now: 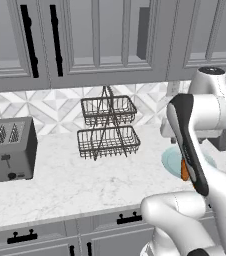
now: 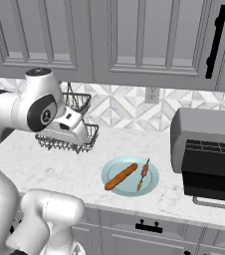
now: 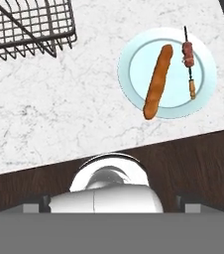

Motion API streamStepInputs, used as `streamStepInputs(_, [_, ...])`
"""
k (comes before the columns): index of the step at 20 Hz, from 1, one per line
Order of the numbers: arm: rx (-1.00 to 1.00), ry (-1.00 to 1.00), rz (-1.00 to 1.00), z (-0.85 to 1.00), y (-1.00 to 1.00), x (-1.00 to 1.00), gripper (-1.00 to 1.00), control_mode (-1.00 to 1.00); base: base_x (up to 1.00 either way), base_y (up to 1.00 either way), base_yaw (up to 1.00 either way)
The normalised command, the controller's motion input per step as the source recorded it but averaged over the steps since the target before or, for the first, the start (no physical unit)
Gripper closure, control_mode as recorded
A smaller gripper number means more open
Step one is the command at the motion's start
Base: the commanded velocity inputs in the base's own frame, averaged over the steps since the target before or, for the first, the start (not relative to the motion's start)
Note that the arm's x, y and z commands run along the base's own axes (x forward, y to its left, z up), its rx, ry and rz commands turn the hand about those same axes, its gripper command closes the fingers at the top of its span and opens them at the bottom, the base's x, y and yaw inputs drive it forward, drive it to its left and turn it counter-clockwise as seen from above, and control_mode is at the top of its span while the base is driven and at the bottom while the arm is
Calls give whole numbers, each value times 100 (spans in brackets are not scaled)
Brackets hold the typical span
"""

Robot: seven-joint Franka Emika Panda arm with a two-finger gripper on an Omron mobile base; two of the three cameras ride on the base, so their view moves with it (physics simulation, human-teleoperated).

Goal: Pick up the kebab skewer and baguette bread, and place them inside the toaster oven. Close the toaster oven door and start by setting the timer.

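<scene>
A: Marble table (image 2: 59, 172) under grey cabinets. Pale blue plate (image 2: 149, 188) sits lower centre of the right base view, holding baguette bread (image 2: 121, 177) and kebab skewer (image 2: 144, 174) side by side, apart.

B: Oven?

A: Toaster oven (image 2: 204, 129) at right edge, toaster oven door (image 2: 211, 191) dropped open, rack visible.

B: End effector?

A: Fingers at the bottom corners of the hand view, spread wide, holding nothing. Wire basket (image 3: 25, 27) upper left there.

This is a rendered home kitchen. A marble counter (image 1: 85, 185) runs under grey cabinets (image 1: 110, 35) and a patterned tile backsplash (image 2: 129, 112), holding a slotted toaster (image 1: 7, 149), wire basket rack (image 1: 107, 127) and toaster oven (image 2: 206, 149).
</scene>
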Motion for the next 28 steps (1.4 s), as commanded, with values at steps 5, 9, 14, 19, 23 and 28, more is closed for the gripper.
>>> streamStepInputs(5, [0,0,5,-17,13,-12,-100,-100,0,0,0])
streamStepInputs(9, [0,0,0,0,0,0,-100,100,-5,-4,0])
streamStepInputs(14, [0,0,0,0,0,0,-100,100,-23,-76,0])
streamStepInputs(19, [0,0,0,0,0,0,-100,100,-4,-82,-1])
streamStepInputs(23, [0,0,0,0,0,0,-100,100,0,-65,-4])
streamStepInputs(28, [0,0,0,0,0,0,-100,100,11,-23,-11])
